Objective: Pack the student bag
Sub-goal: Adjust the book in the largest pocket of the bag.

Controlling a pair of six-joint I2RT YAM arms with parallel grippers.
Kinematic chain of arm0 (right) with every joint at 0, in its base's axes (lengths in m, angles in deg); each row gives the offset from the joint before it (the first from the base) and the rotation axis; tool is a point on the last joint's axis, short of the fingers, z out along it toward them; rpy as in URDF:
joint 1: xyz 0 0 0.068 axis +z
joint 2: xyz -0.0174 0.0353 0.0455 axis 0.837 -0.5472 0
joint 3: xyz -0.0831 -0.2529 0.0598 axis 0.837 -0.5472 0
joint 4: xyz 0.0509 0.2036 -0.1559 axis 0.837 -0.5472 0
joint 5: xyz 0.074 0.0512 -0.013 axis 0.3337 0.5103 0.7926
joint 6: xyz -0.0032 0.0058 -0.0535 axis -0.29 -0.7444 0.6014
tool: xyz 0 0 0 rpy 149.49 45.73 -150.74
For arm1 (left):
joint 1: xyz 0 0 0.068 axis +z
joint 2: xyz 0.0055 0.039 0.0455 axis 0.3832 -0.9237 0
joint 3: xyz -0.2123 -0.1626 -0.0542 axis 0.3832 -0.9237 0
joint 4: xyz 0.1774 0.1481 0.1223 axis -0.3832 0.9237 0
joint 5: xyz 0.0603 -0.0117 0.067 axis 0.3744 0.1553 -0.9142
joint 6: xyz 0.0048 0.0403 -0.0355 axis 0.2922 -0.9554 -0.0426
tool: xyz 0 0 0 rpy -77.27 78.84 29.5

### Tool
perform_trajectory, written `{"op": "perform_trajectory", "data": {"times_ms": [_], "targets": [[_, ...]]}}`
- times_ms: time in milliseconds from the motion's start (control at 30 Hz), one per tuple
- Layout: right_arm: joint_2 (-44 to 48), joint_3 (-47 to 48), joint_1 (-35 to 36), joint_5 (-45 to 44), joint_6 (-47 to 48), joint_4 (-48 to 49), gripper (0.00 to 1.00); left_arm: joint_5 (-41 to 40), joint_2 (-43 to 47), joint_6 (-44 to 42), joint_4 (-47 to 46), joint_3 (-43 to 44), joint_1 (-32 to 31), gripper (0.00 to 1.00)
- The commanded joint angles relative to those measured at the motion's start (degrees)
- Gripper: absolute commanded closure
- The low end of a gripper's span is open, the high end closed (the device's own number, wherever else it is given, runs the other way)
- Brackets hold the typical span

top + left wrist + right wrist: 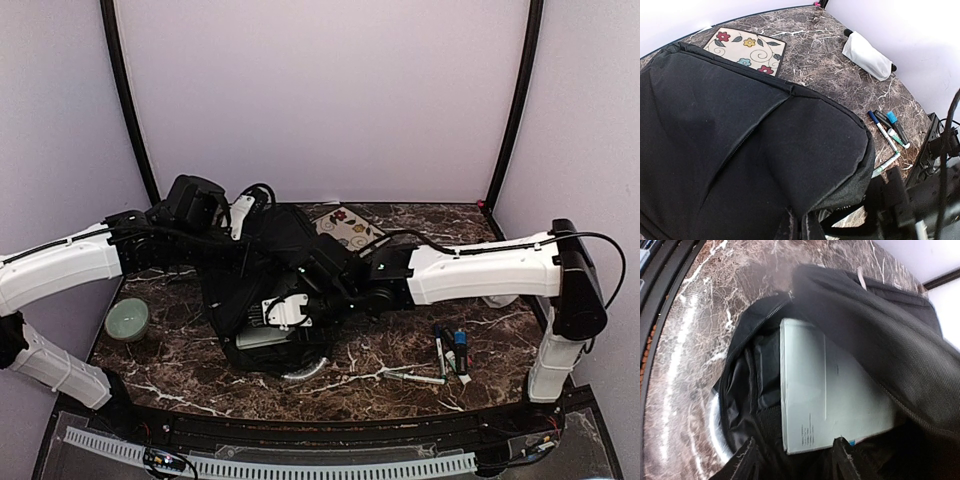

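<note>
Marble [170, 362], right tool [796, 452] at student bag [262, 262] mouth

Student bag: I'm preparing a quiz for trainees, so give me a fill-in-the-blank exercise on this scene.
The student bag is ___ in colour. The pale book sits ___ the bag. In the top view, the green bowl stands ___ of the bag. Missing: black; inside; left.

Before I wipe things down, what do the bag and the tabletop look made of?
The student bag: matte black woven fabric, likely nylon; it sags and creases. Table: glossy dark brown stone look with white veins, marble or printed laminate.
</note>
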Motion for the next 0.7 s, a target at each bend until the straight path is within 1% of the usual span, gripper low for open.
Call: {"op": "perform_trajectory", "data": {"times_ms": [0,200,400,667], "targets": [[-2.7,-0.7,2.2,-8.1,4.3,7.7,0.47,-0.4,3.2,0.5,-3.6,3.3,0.6,1.00],[-5.9,-2.9,2.2,-12.9,5.4,12.6,0.45,0.3,3.2,0.6,-3.8,3.3,0.6,1.00],[-8.4,-6.0,1.9,-12.1,6.9,15.6,0.43,1.3,3.0,0.3,-3.7,3.4,0.6,1.00],[-11.2,-3.8,-1.3,-16.9,3.8,21.6,0.45,1.9,3.3,0.4,-3.7,2.8,0.6,1.00]]}}
